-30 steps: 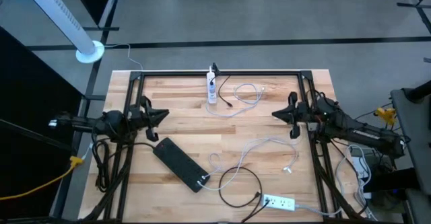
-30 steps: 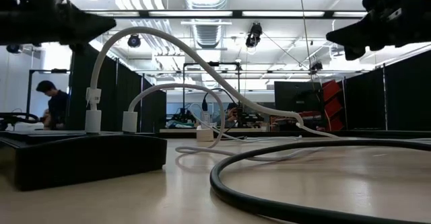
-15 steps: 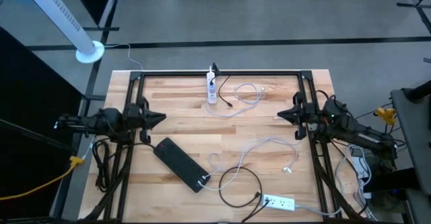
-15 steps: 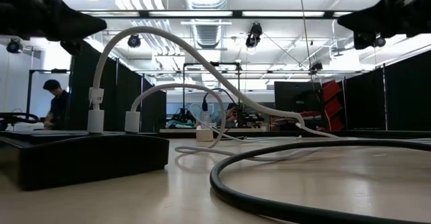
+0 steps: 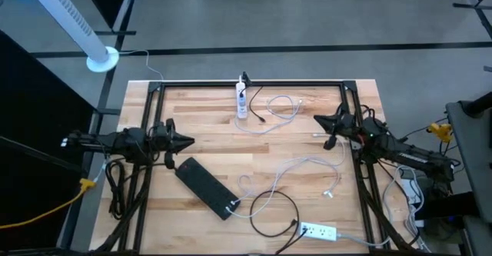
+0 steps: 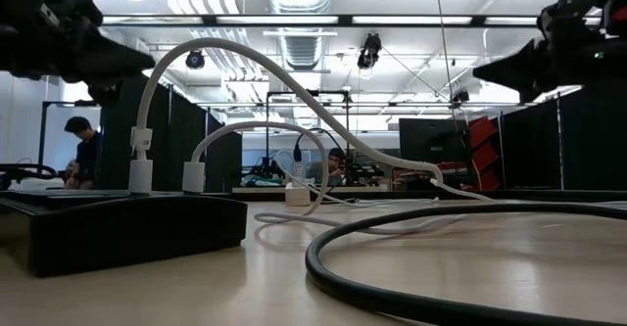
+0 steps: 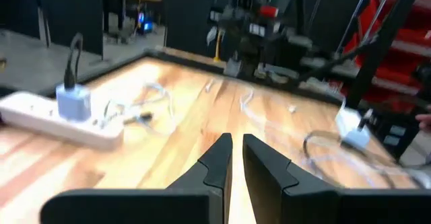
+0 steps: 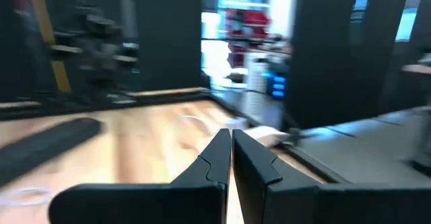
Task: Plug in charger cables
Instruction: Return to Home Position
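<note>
- As far as I can judge, your plugging is done. Two white charger cables [image 6: 140, 169] stand by their plugs in the end of the black power strip [image 5: 206, 178].
- That strip lies just beside the left gripper [image 5: 178, 141], a little beyond its tips and toward the table's front edge.
- The left gripper hangs over the table's left side with its fingers drawn to a thin slit, and it holds nothing.
- The right gripper [image 5: 323, 122] hangs near the opposite side, closed to the same thin slit and also empty. The cables' loose white loops lie on the wood ahead of it, clear of its fingers.
- A black cable [image 5: 273, 210] coils well apart from both grippers, and its end lies near a white power strip [image 5: 319, 230]. You cannot tell here whether it is seated.
- In my judgement only parking the arms is left.
- The low view shows you the two plugs upright in their sockets, while the high view shows only a speck there.
- The left wrist view shows a second white power strip [image 7: 54, 116] off to one side of the left gripper, with a charger block [image 7: 73, 101] in it.
</note>
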`<state>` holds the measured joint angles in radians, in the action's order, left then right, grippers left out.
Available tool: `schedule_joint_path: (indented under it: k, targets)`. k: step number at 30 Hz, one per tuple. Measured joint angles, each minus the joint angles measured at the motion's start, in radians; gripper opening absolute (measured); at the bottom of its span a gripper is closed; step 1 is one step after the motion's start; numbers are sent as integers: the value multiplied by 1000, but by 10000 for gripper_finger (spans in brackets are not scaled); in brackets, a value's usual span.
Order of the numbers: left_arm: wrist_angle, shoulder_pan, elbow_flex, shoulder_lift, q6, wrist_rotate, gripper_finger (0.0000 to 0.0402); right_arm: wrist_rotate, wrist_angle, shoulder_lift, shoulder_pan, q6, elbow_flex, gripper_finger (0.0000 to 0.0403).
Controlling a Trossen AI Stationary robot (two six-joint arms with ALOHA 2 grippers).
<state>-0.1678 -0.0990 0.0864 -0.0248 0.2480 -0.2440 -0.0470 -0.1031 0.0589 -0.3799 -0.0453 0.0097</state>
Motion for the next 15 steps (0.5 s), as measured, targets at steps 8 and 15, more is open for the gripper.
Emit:
schedule_joint_path:
  k: [8, 15]
  targets:
    - [-11, 0, 0, -50, -2, 0, 25, -5, 4, 10, 0, 273, 0, 0]
    - [-12, 0, 0, -77, 1, 0, 25, -5, 2, 10, 0, 323, 0, 0]
